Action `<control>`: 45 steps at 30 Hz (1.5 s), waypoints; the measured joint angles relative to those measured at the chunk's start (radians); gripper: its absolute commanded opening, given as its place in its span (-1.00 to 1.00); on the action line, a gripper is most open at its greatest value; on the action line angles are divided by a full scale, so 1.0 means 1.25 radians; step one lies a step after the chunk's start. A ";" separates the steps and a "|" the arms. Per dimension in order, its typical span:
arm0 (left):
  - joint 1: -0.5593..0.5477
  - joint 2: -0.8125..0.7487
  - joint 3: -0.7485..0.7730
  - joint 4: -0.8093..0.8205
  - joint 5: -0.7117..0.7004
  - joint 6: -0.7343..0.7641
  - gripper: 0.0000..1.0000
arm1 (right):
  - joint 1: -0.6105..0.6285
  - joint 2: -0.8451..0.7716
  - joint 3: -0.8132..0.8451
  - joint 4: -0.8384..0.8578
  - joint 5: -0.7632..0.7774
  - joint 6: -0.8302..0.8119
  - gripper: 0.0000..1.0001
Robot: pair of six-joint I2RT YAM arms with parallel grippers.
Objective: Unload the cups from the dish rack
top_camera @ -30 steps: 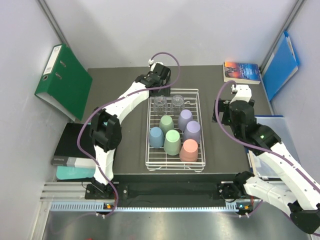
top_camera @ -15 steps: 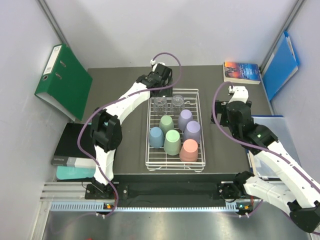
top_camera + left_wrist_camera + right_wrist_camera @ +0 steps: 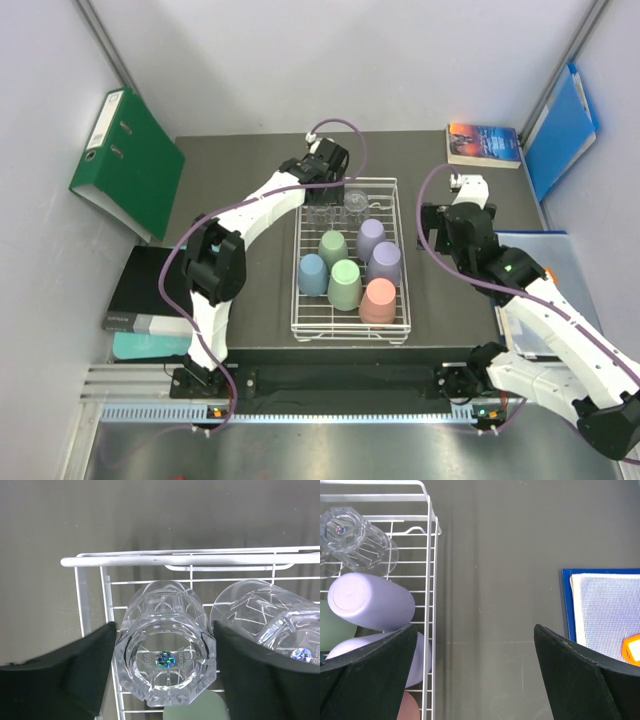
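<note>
The white wire dish rack [image 3: 298, 300] holds two clear glasses at its back and, all upside down, two lilac cups [image 3: 371, 238], two mint green cups [image 3: 345, 284], a light blue cup [image 3: 313, 274] and a salmon pink cup [image 3: 377, 300]. My left gripper [image 3: 322, 196] is open and hangs over the back left glass [image 3: 320, 210]. In the left wrist view its fingers [image 3: 95, 665] flank that glass [image 3: 165, 645] closely on both sides. My right gripper [image 3: 436, 228] is open and empty over bare table, just right of the rack's rim [image 3: 432, 580].
A green binder [image 3: 128, 160] leans at the far left. A book [image 3: 484, 143] and a blue folder [image 3: 560, 130] are at the back right. Dark books [image 3: 140, 290] lie left of the table. A blue-edged pad [image 3: 605, 615] lies right of my right gripper.
My left gripper has moved right and forward from the rack's back left corner to over the left glass. My right arm has shifted a little left, toward the rack.
</note>
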 measured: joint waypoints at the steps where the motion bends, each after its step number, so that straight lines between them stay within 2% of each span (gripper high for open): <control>1: 0.000 0.000 -0.001 0.000 0.000 0.000 0.25 | 0.000 0.001 -0.001 -0.002 0.000 0.000 0.99; 2: 0.000 0.000 -0.001 0.000 0.000 -0.002 0.08 | 0.000 0.003 -0.001 0.000 0.000 0.001 0.99; 3: 0.000 0.000 -0.001 0.000 -0.001 -0.001 -0.29 | 0.000 0.005 -0.001 0.001 0.000 0.003 0.99; 6: 0.000 0.000 -0.001 0.000 -0.001 0.005 -1.00 | 0.000 0.005 -0.001 0.001 0.000 0.007 0.99; 14: 0.000 0.000 0.018 -0.027 -0.023 0.020 -1.00 | 0.000 0.005 0.000 0.000 0.000 0.008 0.99; 20: 0.000 -0.015 0.148 -0.085 -0.039 0.050 -1.00 | 0.000 0.004 0.020 -0.003 0.017 0.012 0.99; 25: 0.008 -0.143 0.151 -0.063 0.010 0.023 -1.00 | 0.000 0.001 0.070 0.019 0.000 0.029 0.99; 30: 0.035 -0.368 -0.096 0.125 0.187 -0.078 -1.00 | -0.001 0.001 0.097 0.072 -0.098 0.062 0.99; 33: 0.059 -0.440 -0.224 0.256 0.332 -0.145 -1.00 | -0.007 0.001 0.099 0.107 -0.157 0.086 0.91; 34: 0.069 -0.450 -0.266 0.318 0.388 -0.175 -1.00 | -0.013 0.001 0.099 0.122 -0.183 0.096 0.82; 35: 0.078 -0.451 -0.301 0.376 0.438 -0.206 -1.00 | -0.023 0.001 0.099 0.137 -0.214 0.106 0.42; 38: 0.098 -0.450 -0.420 0.577 0.567 -0.322 -1.00 | -0.068 0.001 0.098 0.196 -0.318 0.147 0.00; 41: 0.111 -0.441 -0.518 0.749 0.667 -0.446 -1.00 | -0.135 -0.004 0.076 0.301 -0.447 0.226 0.14; 45: 0.116 -0.424 -0.579 0.923 0.734 -0.565 -1.00 | -0.163 -0.006 0.061 0.363 -0.543 0.286 0.36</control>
